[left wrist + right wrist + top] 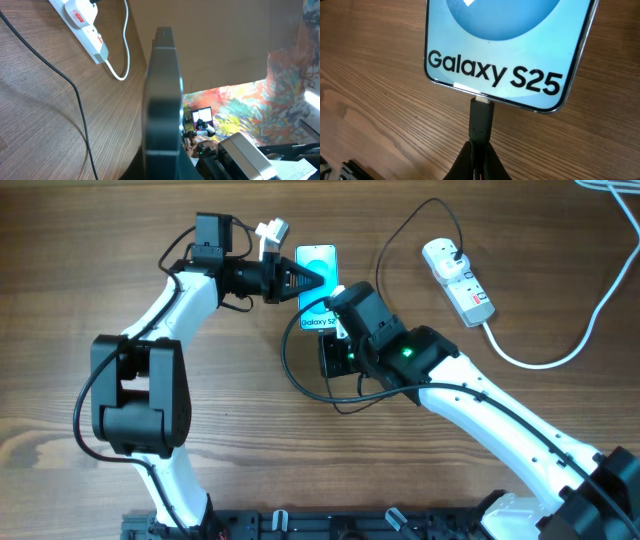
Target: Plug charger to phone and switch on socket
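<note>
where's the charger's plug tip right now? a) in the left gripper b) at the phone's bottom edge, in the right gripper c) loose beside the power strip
b: the right wrist view shows the charger pinched in the right gripper, its tip butted against the bottom edge of the phone.

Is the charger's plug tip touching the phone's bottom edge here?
Touching. The right wrist view shows the charger plug tip meeting the phone at its bottom edge with no gap, held by the right gripper.
</note>
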Available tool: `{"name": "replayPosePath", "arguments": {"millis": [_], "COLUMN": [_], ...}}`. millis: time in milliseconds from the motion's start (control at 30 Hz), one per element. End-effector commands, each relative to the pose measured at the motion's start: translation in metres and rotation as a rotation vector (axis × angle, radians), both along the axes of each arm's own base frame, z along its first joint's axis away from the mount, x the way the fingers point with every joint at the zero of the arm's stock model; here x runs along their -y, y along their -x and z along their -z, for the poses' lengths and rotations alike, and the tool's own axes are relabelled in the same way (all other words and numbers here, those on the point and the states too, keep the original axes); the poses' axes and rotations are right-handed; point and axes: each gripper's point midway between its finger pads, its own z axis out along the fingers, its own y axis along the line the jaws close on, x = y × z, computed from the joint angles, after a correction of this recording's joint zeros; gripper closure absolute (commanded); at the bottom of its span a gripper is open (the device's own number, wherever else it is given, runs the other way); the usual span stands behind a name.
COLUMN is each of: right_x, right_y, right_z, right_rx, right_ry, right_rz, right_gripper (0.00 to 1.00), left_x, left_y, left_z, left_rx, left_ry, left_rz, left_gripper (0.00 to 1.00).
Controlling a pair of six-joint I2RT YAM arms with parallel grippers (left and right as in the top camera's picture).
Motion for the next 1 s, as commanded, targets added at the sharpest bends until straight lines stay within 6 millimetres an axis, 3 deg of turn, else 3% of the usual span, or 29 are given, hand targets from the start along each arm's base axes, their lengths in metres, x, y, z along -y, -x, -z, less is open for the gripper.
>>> {"name": "replayPosePath", "arguments": {"millis": [0, 567, 767, 967], "right_x": [-0.002, -0.008, -0.005, 0.014], "right_y": [-0.012, -0.040, -0.039, -0.044], "right_z": [-0.016, -0.038, -0.047, -0.064], "right_rx": [0.071, 0.235, 0.250, 0.273], "right_ry": [-0.025, -0.046, -0.057, -0.071], "right_rz": [0.022, 0.037, 0.040, 0.084], "right_gripper": [0.96, 0.94, 0.90, 0.80], "left_x": [0.001, 0.001, 0.001, 0.001], "left_y": [0.005, 0.007, 0.007, 0.007], "left_z": [-0.020, -0.018, -0.018, -0.018], "left_rx": [0.038, 0.012, 0.015, 0.015], "left_ry": [0.038, 0.036, 0.036, 0.035], "left_rz": [0.026, 0.027, 0.027, 0.027], "left_gripper": [0.96, 0.96, 0.96, 0.96]}}
